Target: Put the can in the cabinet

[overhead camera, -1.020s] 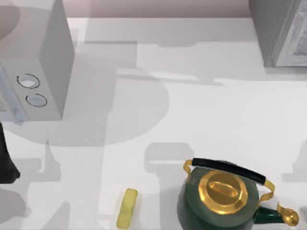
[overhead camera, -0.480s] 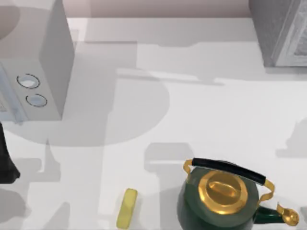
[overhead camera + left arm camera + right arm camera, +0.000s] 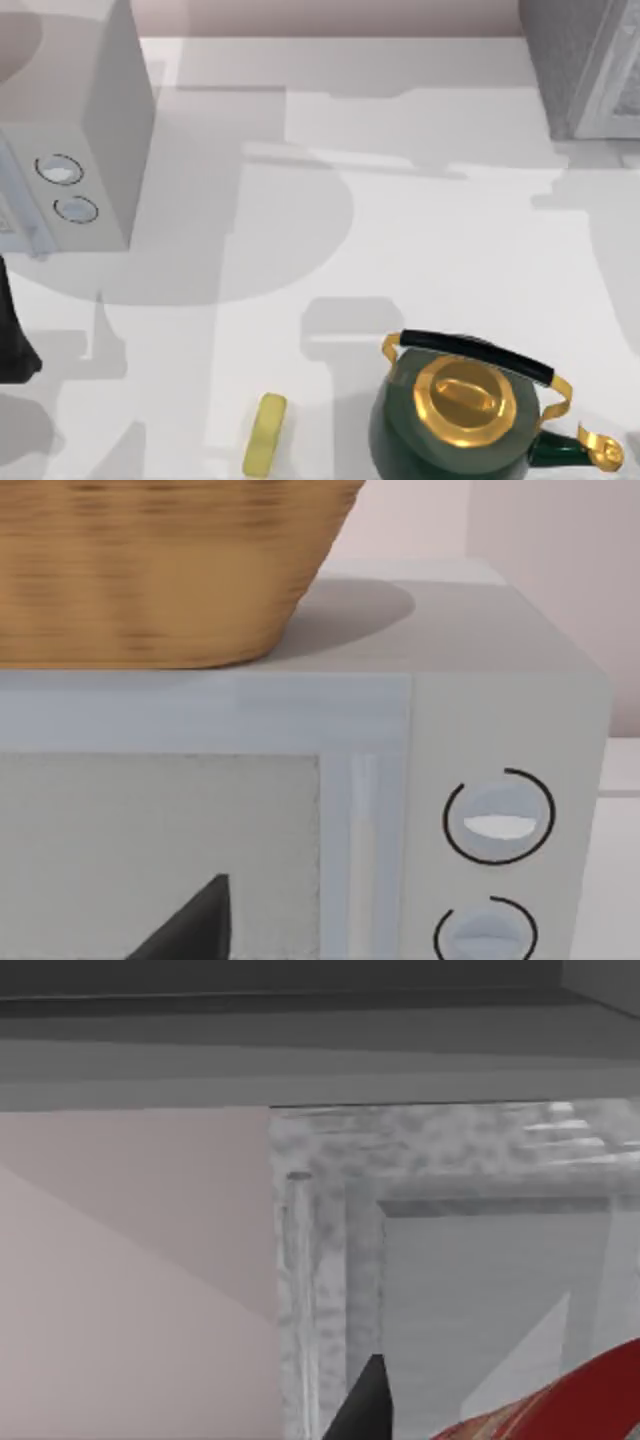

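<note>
The can (image 3: 560,1410) shows as a red curved side with a patterned label, close to the camera in the right wrist view. My right gripper (image 3: 500,1430) is shut on it, and one dark fingertip (image 3: 368,1405) shows beside it. Straight ahead of the gripper is the grey speckled cabinet (image 3: 450,1260), with its pale inner panel in sight. In the top view the cabinet (image 3: 585,70) stands at the back right corner. My left arm (image 3: 12,330) is parked at the table's left edge, facing the microwave.
A grey microwave (image 3: 90,150) stands at the back left with a wicker basket (image 3: 150,570) on top. A green kettle (image 3: 460,415) with gold lid and black handle sits front right. A yellow oblong block (image 3: 265,433) lies to its left.
The right arm's shadow on the table's right side has slid from beside the kettle back toward the cabinet. The kettle, block and left arm have not moved.
</note>
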You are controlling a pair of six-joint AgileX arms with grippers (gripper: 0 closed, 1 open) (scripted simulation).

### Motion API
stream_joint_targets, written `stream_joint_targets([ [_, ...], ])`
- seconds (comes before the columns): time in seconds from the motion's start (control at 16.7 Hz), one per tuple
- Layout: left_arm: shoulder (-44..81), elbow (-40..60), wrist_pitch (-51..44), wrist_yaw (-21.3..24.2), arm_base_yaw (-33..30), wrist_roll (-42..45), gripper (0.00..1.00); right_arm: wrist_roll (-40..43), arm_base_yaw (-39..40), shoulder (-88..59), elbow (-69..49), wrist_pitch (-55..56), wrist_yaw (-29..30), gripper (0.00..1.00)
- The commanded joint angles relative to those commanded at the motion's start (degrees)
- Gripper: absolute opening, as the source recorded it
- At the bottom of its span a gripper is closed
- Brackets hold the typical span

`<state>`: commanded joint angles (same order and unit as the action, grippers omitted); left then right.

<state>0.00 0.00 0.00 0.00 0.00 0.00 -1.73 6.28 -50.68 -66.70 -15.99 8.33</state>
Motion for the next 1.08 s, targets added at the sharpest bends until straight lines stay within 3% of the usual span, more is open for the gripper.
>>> stream_joint_targets([
  [0.48, 0.0, 0.0, 0.0, 0.0, 0.0, 0.0, 1.00, 0.4, 3.8, -22.6, -29.9, -7.3, 2.6, 0.00],
  [1.08, 0.0, 0.0, 0.0, 0.0, 0.0, 0.0, 1.00, 0.7, 4.0, -27.4, -34.9, -9.4, 2.5, 0.00],
])
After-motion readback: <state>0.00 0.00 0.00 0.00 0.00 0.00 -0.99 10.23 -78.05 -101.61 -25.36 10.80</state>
